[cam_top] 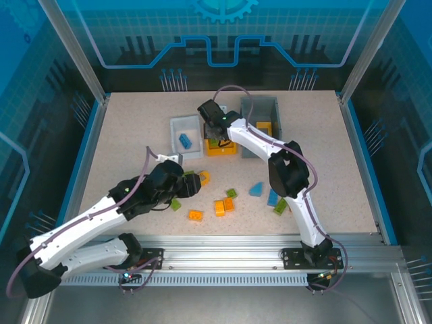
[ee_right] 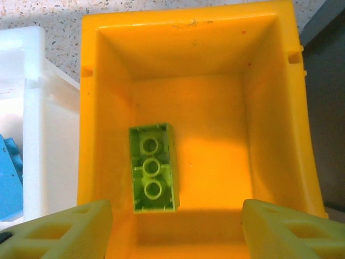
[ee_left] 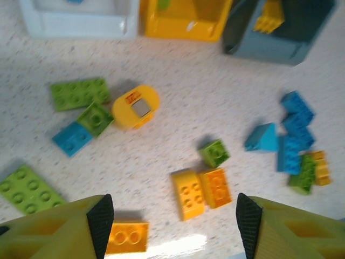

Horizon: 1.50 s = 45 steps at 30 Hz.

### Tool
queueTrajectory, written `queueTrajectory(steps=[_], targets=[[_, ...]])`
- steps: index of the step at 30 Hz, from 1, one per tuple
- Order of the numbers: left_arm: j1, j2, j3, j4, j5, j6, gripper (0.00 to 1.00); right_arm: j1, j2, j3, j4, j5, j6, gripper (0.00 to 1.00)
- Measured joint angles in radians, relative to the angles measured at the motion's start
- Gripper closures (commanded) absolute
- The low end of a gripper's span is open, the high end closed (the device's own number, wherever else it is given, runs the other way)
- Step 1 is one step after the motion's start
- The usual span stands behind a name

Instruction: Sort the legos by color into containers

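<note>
Nearer than the orange-yellow bin (ee_right: 188, 19), the left gripper (ee_left: 170, 216) hangs empty, jaws apart, over loose legos (ee_left: 215, 186). Above that bin the right gripper (ee_right: 177, 226) stands spread; a green brick (ee_right: 153, 167) lies inside it, with the white bin (ee_right: 32, 65) just left.

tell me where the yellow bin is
The yellow bin sits far-centre in the top view, between the white bin on the left and grey bin on the right, under the right gripper.

White shells and black joints make up the left arm (cam_top: 81, 229) and right arm (cam_top: 253, 142); grey-purple cables (cam_top: 233, 86) run along both. Jaws are yellow-green.
</note>
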Motion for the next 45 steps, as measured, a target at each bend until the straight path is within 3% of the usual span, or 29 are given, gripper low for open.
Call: queueTrajectory(steps=[5, 9, 13, 21, 27, 35, 45], targets=[[0.089, 0.098, -0.007, -0.070, 0.024, 0.000, 0.33, 0.060, -0.188, -0.169, 0.055, 0.018, -0.045, 0.33], [0.193, 0.168, -0.034, -0.080, 0.070, 0.000, 0.34, 0.170, -0.486, -0.455, 0.189, 0.019, -0.083, 0.33], [0.221, 0.278, -0.037, -0.068, 0.099, 0.019, 0.38, 0.263, -0.729, -0.750, 0.338, -0.045, -0.092, 0.32], [0.221, 0.484, -0.025, -0.048, 0.088, 0.148, 0.28, 0.333, -0.876, -1.118, 0.409, -0.137, -0.027, 0.28], [0.226, 0.583, 0.027, -0.026, 0.051, 0.241, 0.26, 0.375, -0.971, -1.175, 0.439, -0.157, 0.044, 0.28], [0.279, 0.700, 0.082, 0.030, 0.058, 0.334, 0.27, 0.380, -0.986, -1.176, 0.440, -0.159, 0.078, 0.28], [0.290, 0.743, 0.108, 0.082, 0.113, 0.407, 0.56, 0.380, -0.986, -1.177, 0.440, -0.158, 0.100, 0.28]])
